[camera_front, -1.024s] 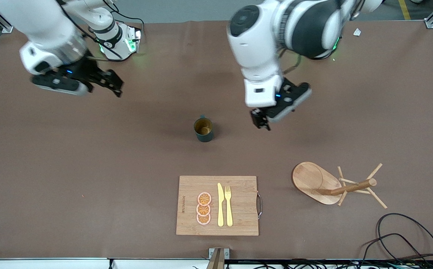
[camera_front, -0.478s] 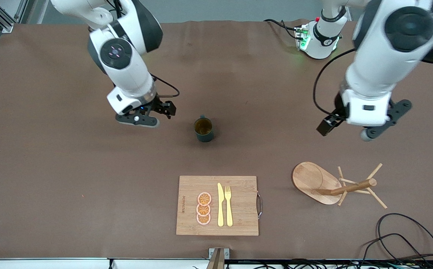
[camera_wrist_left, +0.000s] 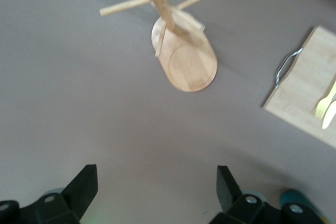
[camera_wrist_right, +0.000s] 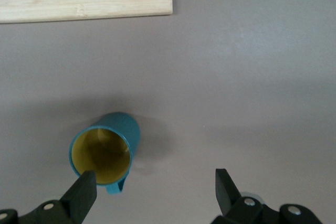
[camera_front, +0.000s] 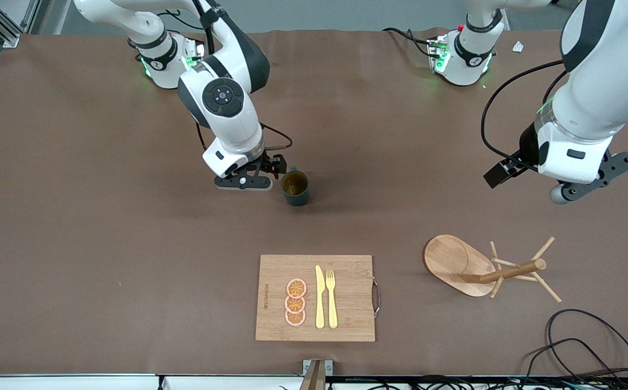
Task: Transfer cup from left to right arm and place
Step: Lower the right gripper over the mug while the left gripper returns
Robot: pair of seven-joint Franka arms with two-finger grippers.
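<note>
One wide brown table (camera_front: pixel 76 244) carried everything, with much bare surface at the right arm's end. The rectangular bamboo cutting board (camera_front: pixel 346 295) lay near the edge closest to the front camera, and the wooden peg rack (camera_front: pixel 476 265) stood toward the left arm's end. The small dark teal ribbed cup (camera_front: pixel 295 188) with yellowish inside stood upright mid-table, free. The right gripper (camera_front: pixel 270 168) hung just beside it, fingers wide apart. The left gripper (camera_wrist_left: pixel 157 187), spread wide, held nothing over bare table.

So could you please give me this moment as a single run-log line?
cup: upright on table, unheld | right gripper: open, beside cup | left gripper: open, over bare table near peg rack
</note>
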